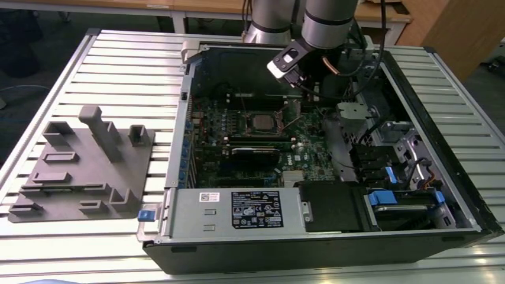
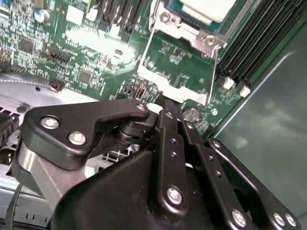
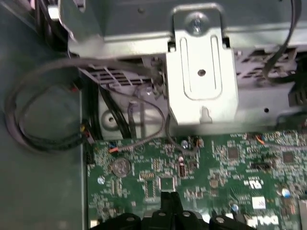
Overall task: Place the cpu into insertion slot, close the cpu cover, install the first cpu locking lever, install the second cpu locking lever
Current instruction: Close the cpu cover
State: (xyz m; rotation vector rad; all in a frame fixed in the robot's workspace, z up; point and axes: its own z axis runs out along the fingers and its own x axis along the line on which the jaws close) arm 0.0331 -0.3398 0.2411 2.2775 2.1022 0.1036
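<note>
The cpu (image 1: 264, 123), with a dull silver top, lies flat in the insertion slot (image 1: 243, 112) in the middle of the green board; it also appears in the second wrist view (image 2: 207, 8). The cpu cover (image 2: 149, 72), a thin silvery frame, is swung open away from the chip, and green board shows through its cut-out. My gripper (image 2: 164, 101) is shut, and its black fingertips meet the cover's free edge. I cannot tell whether they pinch the edge or just touch it. In the exterior view my gripper (image 1: 309, 90) hangs just right of the socket.
The open computer case (image 1: 185, 142) lies on a slatted table. A grey fixture block (image 1: 83, 165) sits at the exterior view's left. Memory slots (image 2: 254, 43), a metal bracket (image 3: 201, 72), looped cables (image 3: 43, 120) and drive bays with blue tabs (image 1: 379, 198) crowd around the socket.
</note>
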